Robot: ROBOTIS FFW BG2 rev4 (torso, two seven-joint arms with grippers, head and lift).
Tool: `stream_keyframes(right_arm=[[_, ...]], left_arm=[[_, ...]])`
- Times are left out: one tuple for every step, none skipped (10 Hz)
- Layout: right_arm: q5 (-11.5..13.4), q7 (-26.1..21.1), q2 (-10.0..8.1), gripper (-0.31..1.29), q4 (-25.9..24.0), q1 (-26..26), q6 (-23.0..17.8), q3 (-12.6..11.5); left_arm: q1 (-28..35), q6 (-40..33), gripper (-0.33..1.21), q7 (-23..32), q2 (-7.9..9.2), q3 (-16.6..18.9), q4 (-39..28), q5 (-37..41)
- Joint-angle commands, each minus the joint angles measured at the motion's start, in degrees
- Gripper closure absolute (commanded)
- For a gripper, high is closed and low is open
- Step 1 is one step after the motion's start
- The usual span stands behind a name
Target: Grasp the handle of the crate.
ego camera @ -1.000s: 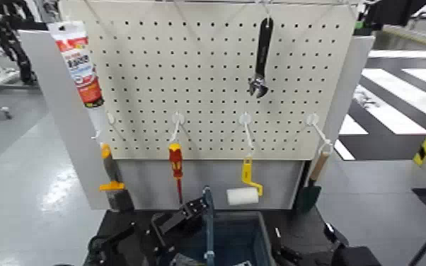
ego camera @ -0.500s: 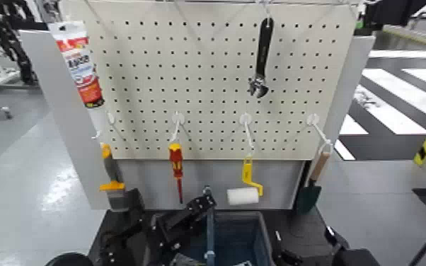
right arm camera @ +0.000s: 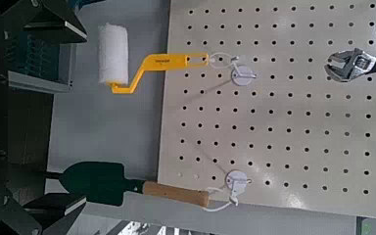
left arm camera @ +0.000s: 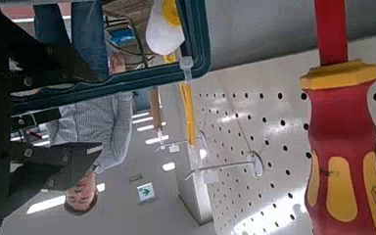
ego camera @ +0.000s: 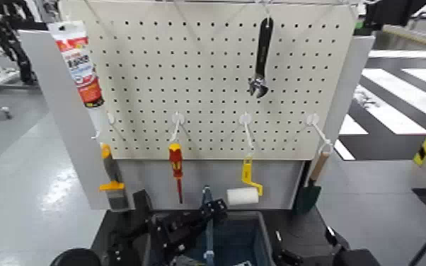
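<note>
Left gripper (ego camera: 212, 211) moved in from left of handle (ego camera: 206, 233), fingertips now touching or just beside bar; a second ago already close beside it. Clamped or apart: cannot tell. Handle upright over middle of crate (ego camera: 258, 237), below screwdriver (ego camera: 177, 168). Grasp judged imminent, not confirmed. Right gripper idle right of crate, barely visible.

A workshop: a pegboard (ego camera: 209, 78) hung with a wrench (ego camera: 260, 58) and screwdriver (ego camera: 176, 166).

label on tube (ego camera: 80, 62), lettering unreadable
</note>
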Motion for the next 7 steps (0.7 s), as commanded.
stream_keyframes(right_arm=[[0.1, 0.1, -0.09, 0.15, 0.0, -0.1, -0.1, 0.0], [0.2, 0.1, -0.09, 0.15, 0.1, -0.1, -0.1, 0.0], [0.2, 0.1, -0.09, 0.15, 0.1, -0.3, -0.2, 0.0], [0.2, 0.1, 0.00, 0.15, 0.3, -0.4, -0.2, 0.1], [0.3, 0.1, 0.00, 0.15, 0.3, -0.4, -0.3, 0.0], [0.5, 0.1, 0.00, 0.15, 0.3, -0.5, -0.4, 0.0], [0.7, 0.1, 0.00, 0.15, 0.4, -0.7, -0.6, 0.0]], left_arm=[[0.7, 0.6, 1.19, 0.3, -0.24, 0.1, 0.2, 0.4], [1.2, 0.8, 1.19, 0.5, -0.42, 0.1, 0.1, 0.6], [1.6, 1.2, 1.19, 0.8, -0.59, 0.1, -0.2, 0.6], [2.2, 1.6, 1.19, 1.0, -0.68, 0.0, -0.9, 1.0], [2.9, 2.2, 1.19, 1.2, -0.86, -0.1, -1.7, 1.8], [3.6, 3.2, 1.19, 2.2, -0.86, 0.0, -3.1, 2.5], [4.1, 3.7, 1.19, 2.9, -0.68, 0.0, -4.5, 3.4]])
